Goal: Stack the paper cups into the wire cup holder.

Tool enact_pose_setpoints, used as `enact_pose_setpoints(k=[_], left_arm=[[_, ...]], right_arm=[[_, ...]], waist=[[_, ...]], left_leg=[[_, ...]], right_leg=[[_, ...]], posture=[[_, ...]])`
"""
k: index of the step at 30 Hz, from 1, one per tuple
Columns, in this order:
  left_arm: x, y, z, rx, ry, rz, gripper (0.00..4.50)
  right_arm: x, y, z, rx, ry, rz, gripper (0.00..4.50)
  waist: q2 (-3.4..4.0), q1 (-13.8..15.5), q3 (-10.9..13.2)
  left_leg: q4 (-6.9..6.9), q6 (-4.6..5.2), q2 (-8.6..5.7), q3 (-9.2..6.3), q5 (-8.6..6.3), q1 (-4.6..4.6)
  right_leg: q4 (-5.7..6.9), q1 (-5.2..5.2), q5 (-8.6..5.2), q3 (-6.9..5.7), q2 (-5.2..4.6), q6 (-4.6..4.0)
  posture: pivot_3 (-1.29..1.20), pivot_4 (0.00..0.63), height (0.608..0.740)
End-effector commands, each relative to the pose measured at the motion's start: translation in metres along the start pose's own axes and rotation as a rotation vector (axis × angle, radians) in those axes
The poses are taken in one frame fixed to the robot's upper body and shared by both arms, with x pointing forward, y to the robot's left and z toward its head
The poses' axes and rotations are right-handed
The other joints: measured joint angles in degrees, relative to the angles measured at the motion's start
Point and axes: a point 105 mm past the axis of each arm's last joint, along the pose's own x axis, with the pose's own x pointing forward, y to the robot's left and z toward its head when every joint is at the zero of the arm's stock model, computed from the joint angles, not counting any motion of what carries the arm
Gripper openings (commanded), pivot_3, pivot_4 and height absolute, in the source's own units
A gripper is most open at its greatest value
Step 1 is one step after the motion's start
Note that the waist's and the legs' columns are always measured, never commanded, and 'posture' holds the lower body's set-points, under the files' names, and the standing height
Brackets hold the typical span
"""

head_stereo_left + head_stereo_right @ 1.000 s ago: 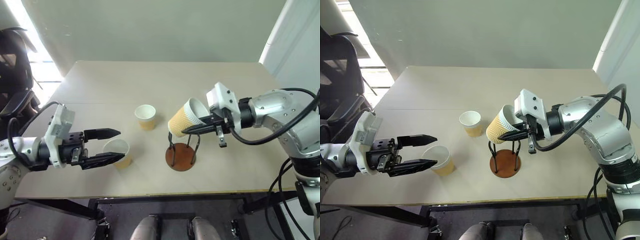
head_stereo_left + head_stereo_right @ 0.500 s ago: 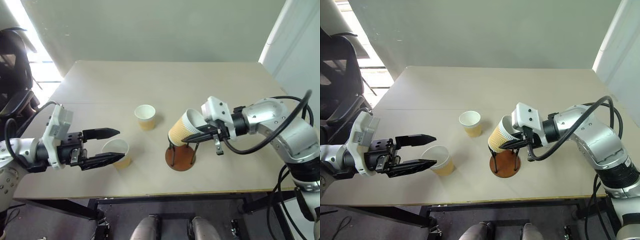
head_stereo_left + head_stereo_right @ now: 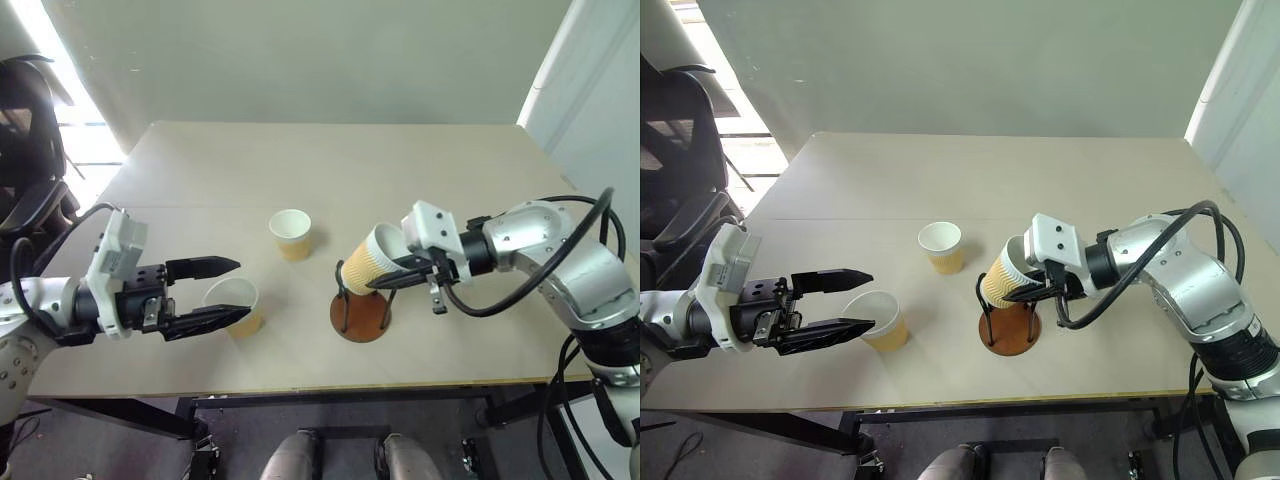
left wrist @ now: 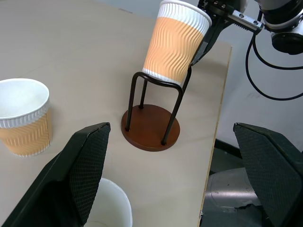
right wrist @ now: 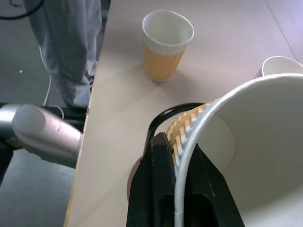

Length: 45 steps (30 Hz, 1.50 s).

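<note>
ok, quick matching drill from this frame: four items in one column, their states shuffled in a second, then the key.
Items
1. held cup
2. far cup
3. left gripper
4. wire cup holder

States
A. open, fingers either side of the near cup but not closed on it
B. tilted, its bottom at the top of the wire loops
C. standing upright on the table, untouched
D. on its brown base, no cup seated inside yet

Pairs: 1-B, 2-C, 3-A, 4-D

The right gripper pinches the held cup's rim.
</note>
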Motion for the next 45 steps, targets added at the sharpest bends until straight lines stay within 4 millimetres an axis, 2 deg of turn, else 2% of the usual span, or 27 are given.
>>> enact_pose_setpoints(k=[1, 12, 15, 22, 27, 33, 37, 39, 42, 45], left_arm=[[-0.001, -0.005, 0.008, 0.044, -0.014, -0.003, 4.5], [0.0, -0.004, 0.007, 0.047, -0.014, 0.004, 4.5], [0.0, -0.004, 0.006, 0.047, -0.015, 0.004, 4.5], [0.0, -0.004, 0.006, 0.048, -0.014, 0.005, 4.5], [-0.002, -0.003, 0.007, 0.05, -0.012, 0.008, 4.5], [-0.019, 0.001, 0.017, 0.079, 0.069, 0.009, 4.5], [-0.023, 0.005, 0.008, 0.106, 0.204, -0.023, 4.5], [-0.022, 0.01, -0.002, 0.123, 0.27, -0.03, 4.5], [-0.022, 0.022, -0.018, 0.144, 0.347, -0.031, 4.5], [-0.017, 0.035, -0.022, 0.159, 0.329, -0.025, 4.5]], right_arm=[[-0.003, 0.002, 0.004, -0.048, 0.009, -0.002, 0.02], [-0.003, 0.006, 0.007, -0.074, 0.013, 0.022, 0.02], [-0.003, 0.006, 0.008, -0.078, 0.013, 0.022, 0.61], [-0.005, 0.005, 0.011, -0.083, 0.005, 0.021, 2.93], [-0.019, -0.003, 0.019, -0.1, -0.004, -0.004, 2.93], [-0.071, -0.013, 0.044, -0.098, -0.129, -0.06, 2.93], [-0.105, -0.034, 0.052, -0.096, -0.187, -0.24, 2.93], [-0.11, -0.036, 0.049, -0.111, -0.155, -0.283, 2.93], [-0.114, -0.036, 0.057, -0.125, -0.181, -0.324, 2.93], [-0.117, -0.036, 0.06, -0.111, -0.211, -0.35, 2.93]], waist=[[0.0, 0.0, 0.0], [0.0, 0.0, 0.0], [0.0, 0.0, 0.0], [0.0, 0.0, 0.0], [0.0, 0.0, 0.0], [-0.04, 0.19, 0.0], [-0.02, 0.15, 0.0], [-0.02, 0.22, 0.0], [-0.02, 0.17, 0.01], [-0.02, 0.17, 0.01]], left_leg=[[0.0, 0.0, 0.0, 0.0, 0.0, 0.0], [0.0, 0.0, 0.0, 0.0, 0.0, 0.0], [0.0, 0.0, 0.0, 0.0, 0.0, 0.0], [0.0, 0.0, 0.0, 0.0, 0.0, 0.0], [0.0, 0.0, 0.0, 0.0, 0.0, 0.0], [0.0, -0.01, -0.01, -0.02, -0.01, -0.05], [-0.03, -0.03, -0.01, 0.01, -0.04, -0.03], [-0.04, -0.05, -0.01, -0.02, -0.06, -0.01], [-0.04, -0.15, -0.01, -0.06, -0.14, -0.03], [-0.04, -0.19, 0.0, -0.08, -0.18, -0.1]], right_leg=[[0.0, 0.0, 0.0, 0.0, 0.0, 0.0], [0.0, 0.0, 0.0, 0.0, 0.0, 0.0], [0.0, 0.0, 0.0, 0.0, 0.0, 0.0], [0.0, 0.0, 0.0, 0.0, 0.0, 0.0], [0.0, 0.0, 0.0, 0.0, 0.0, 0.0], [-0.07, -0.01, -0.02, 0.01, 0.01, -0.03], [-0.1, -0.04, -0.04, 0.08, 0.01, -0.08], [-0.09, -0.04, -0.06, 0.09, 0.01, -0.11], [-0.02, -0.1, -0.1, 0.08, 0.01, -0.19], [0.07, -0.23, -0.11, 0.07, 0.01, -0.21]], posture=[[0.0, 0.15, 0.74], [0.0, 0.15, 0.74], [0.0, 0.15, 0.74], [0.0, 0.15, 0.74], [0.0, 0.15, 0.74], [0.0, 0.15, 0.74], [0.0, 0.15, 0.74], [0.0, 0.15, 0.74], [0.0, 0.15, 0.74], [0.0, 0.15, 0.74]])
